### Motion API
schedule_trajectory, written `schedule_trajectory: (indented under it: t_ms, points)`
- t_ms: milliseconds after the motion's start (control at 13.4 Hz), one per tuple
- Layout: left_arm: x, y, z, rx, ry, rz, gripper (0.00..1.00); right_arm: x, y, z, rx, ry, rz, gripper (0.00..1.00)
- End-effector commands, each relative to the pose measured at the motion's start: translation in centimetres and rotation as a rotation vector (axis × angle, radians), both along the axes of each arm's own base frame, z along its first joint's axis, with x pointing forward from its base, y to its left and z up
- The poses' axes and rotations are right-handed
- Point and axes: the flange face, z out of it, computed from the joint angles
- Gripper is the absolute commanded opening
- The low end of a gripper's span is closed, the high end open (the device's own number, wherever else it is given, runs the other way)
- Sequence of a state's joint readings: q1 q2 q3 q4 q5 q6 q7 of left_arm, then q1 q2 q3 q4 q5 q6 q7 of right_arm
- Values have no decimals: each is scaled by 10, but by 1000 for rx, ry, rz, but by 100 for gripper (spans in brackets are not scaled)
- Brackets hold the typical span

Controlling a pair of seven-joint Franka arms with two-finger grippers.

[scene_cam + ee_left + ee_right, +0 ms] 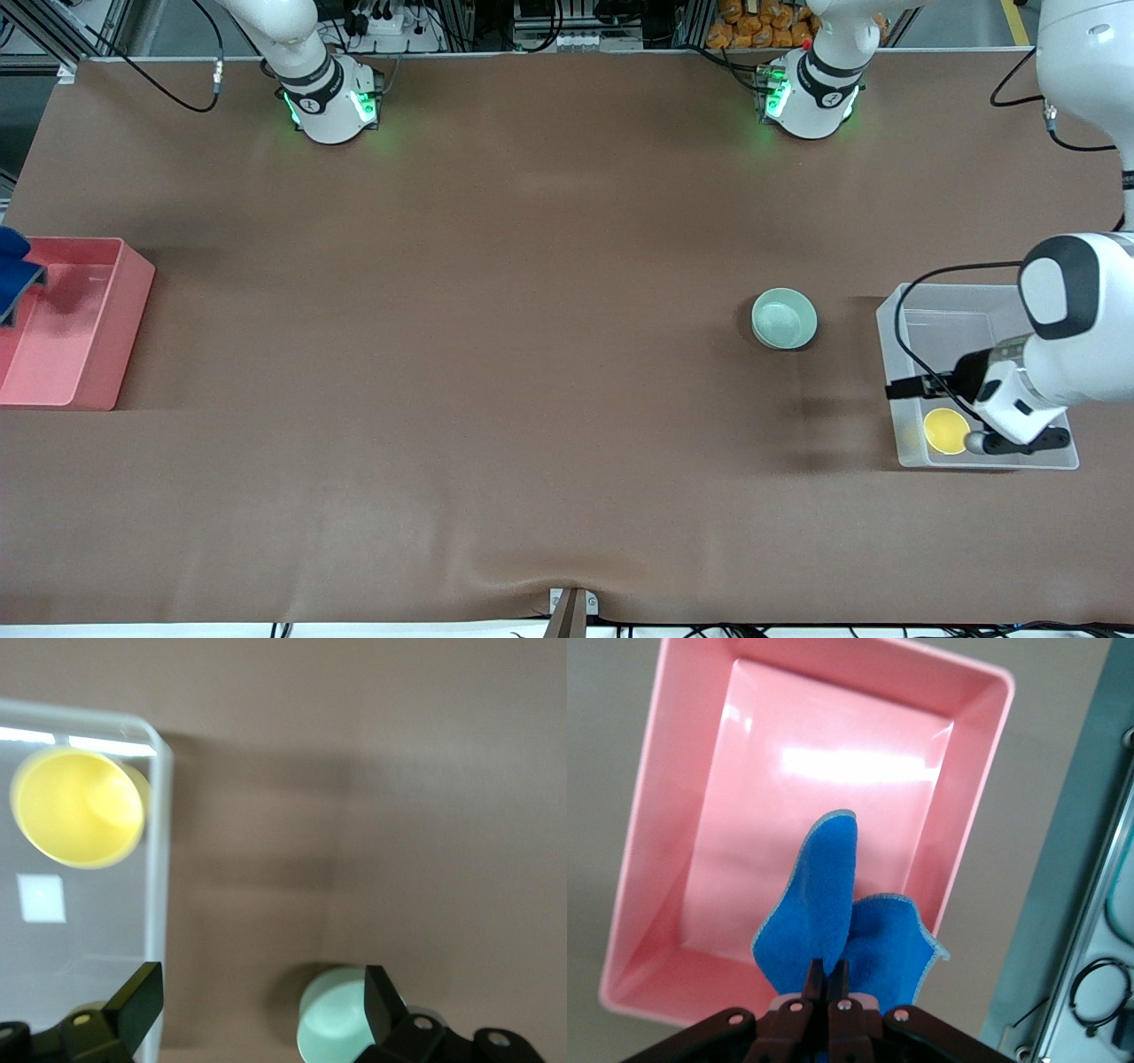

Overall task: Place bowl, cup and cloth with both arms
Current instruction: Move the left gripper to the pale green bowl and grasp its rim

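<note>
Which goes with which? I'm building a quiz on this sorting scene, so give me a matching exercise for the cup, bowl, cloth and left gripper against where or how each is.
Things:
1. cup
2. bowl
3. cloth
4. left gripper

States:
A. pinched in the right gripper over the pink bin
B. open, above the clear bin
C. inside the clear bin
D. on the table beside the clear bin

Pairs: 1-C, 2-D, 3-A, 4-B

Robotics lab — brown-covered table (532, 372), two green-lit arm bases (332, 106), cables and aluminium framing along its edge
</note>
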State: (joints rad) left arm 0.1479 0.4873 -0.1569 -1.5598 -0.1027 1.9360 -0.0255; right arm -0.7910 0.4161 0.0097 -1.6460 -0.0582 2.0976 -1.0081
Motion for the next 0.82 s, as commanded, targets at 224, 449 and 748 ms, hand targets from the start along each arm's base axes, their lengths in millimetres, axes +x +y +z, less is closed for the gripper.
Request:
schedule_trajectory:
  t_ms: [224,449,748]
  points:
    - [-82,-35,-46,25,-56,1,100,41,9,-27,-71,-76,68,0]
    - [-102,-55,-72,19,-29,-26,96,50,9,-55,-83,-100,76,0]
    - [-125,-85,-117,25,-37,-13,91,51,4,-81,-90,-112,74,0]
